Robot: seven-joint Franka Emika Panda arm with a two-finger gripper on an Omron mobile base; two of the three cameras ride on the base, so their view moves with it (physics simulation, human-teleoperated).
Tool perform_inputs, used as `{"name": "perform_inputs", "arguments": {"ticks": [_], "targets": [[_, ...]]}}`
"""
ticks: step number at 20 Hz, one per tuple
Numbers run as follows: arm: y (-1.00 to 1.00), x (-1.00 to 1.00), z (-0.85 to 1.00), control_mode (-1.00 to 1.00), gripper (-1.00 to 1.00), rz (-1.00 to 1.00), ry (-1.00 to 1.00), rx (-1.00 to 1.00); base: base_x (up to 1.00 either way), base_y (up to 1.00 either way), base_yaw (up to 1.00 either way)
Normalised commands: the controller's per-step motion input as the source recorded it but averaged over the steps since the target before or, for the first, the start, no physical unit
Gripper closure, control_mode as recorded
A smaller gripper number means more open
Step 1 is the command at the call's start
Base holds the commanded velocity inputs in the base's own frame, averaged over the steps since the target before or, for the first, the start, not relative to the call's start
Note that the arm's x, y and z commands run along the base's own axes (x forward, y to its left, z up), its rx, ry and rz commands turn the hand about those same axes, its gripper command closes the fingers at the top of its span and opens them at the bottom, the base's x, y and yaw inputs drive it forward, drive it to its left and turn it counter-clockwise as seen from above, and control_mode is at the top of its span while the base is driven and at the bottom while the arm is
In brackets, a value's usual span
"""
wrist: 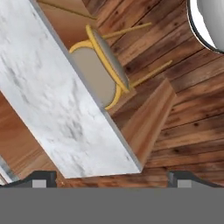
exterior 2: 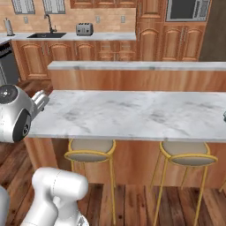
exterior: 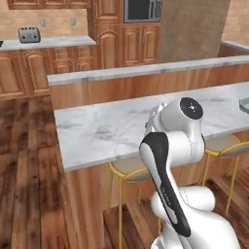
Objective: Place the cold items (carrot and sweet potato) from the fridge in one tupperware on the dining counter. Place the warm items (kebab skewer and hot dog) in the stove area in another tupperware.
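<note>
Marble dining counter (exterior: 112,131) stretches across both base views, a pale grey-veined slab on a wooden base, with a higher marble-topped ledge (exterior 2: 132,65) running along its far side. Two round stools (exterior 2: 90,150) with thin yellow metal legs are tucked under the near edge; the second stool (exterior 2: 184,152) stands further right in the right base view. The white arm (exterior: 172,160) is folded up in front of the counter, its dark-trimmed elbow rising close to the cameras.

In the hand view the gripper (wrist: 111,179) looks down over the end of the counter (wrist: 65,109), with one stool (wrist: 100,65) beside it and the plank floor (wrist: 183,109) below. The two dark fingertips (wrist: 43,178) sit far apart at the bottom corners, so the hand is spread wide and nothing lies between them.

At the right edge of the left base view a small pale blue-grey corner (exterior: 244,104) rests on the counter top; it may be a container, but too little of it shows to be sure. None of the food can be picked out in these views.

Against the back wall a toaster (exterior 2: 84,29) stands on the far worktop, just right of a dark sink (exterior 2: 46,35) with a tall tap. Wooden cabinets line that wall, and a built-in microwave (exterior 2: 187,9) is set high among them
</note>
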Motion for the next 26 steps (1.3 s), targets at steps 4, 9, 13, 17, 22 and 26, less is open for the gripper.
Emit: {"name": "perform_inputs", "arguments": {"ticks": [4,9,13,17,22,26], "targets": [[0.00,0.00,0.00,1.00,-1.00,0.00,0.00,0.00,0.27,1.00,0.00],[0.00,0.00,0.00,1.00,-1.00,0.00,0.00,0.00,0.41,1.00,0.00],[0.00,0.00,0.00,1.00,-1.00,0.00,0.00,0.00,0.52,1.00,-0.02],[0.00,0.00,0.00,1.00,-1.00,0.00,0.00,0.00,0.67,1.00,-0.06],[0.00,0.00,0.00,1.00,-1.00,0.00,0.00,0.00,0.86,0.98,-0.07],[0.00,0.00,0.00,1.00,-1.00,0.00,0.00,0.00,0.97,0.43,-0.03]]}}
